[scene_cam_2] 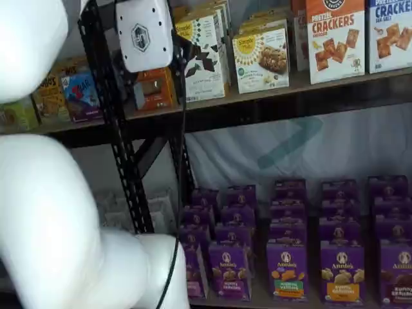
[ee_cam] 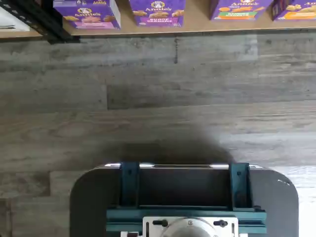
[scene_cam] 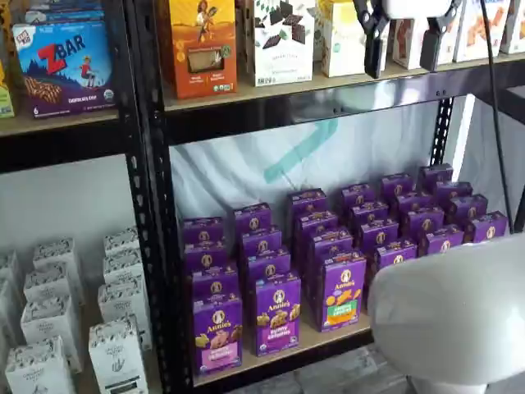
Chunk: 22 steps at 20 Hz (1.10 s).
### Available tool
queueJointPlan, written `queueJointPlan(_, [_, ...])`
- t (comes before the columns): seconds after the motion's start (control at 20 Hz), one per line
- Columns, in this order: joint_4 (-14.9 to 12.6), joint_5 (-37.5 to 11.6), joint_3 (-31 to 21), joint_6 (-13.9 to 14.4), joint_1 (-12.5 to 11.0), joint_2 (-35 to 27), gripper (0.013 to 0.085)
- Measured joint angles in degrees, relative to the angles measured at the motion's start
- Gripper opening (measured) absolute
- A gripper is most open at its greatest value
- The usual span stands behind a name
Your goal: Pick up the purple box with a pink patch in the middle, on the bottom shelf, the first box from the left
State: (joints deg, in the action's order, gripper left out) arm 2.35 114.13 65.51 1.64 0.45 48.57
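Note:
The purple box point(scene_cam: 217, 332) stands upright at the left front of the bottom shelf point(scene_cam: 321, 335), its pink patch point(scene_cam: 216, 342) facing out. In a shelf view my white arm half hides the purple box point(scene_cam_2: 193, 270). The wrist view catches the purple box point(ee_cam: 89, 12) and pink patch point(ee_cam: 92, 23) on the tan board point(ee_cam: 197, 22), beyond a stretch of floor. My gripper point(scene_cam: 404, 39) hangs high in front of the upper shelf, far above the box and to its right. Its two black fingers stand apart, open and holding nothing. Its white body point(scene_cam_2: 145, 32) shows side-on.
Rows of other purple cartons point(scene_cam: 340, 291) fill the shelf right of and behind the box. A black post point(scene_cam: 152, 205) borders it on the left, with white cartons point(scene_cam: 115, 353) beyond. My white arm point(scene_cam: 451, 316) bulks at lower right. A dark teal-bracketed mount point(ee_cam: 182, 197) sits over grey floor.

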Motion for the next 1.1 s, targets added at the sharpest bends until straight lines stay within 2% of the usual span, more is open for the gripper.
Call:
queueJointPlan(0.1, [0.95,-1.01,-0.57,-0.47,-0.89,0.63,0.0850])
queueJointPlan(0.25, [1.05,-1.12,-0.62,-0.46,-0.86,0.62,0.0850])
queueJointPlan(0.6, [-1.85,-2.64,-2.51,1.15,1.92,1.03,0.0850])
queueJointPlan(1.1, [-3.04,-7.32,-10.02,0.69,1.70,2.45,0.0850])
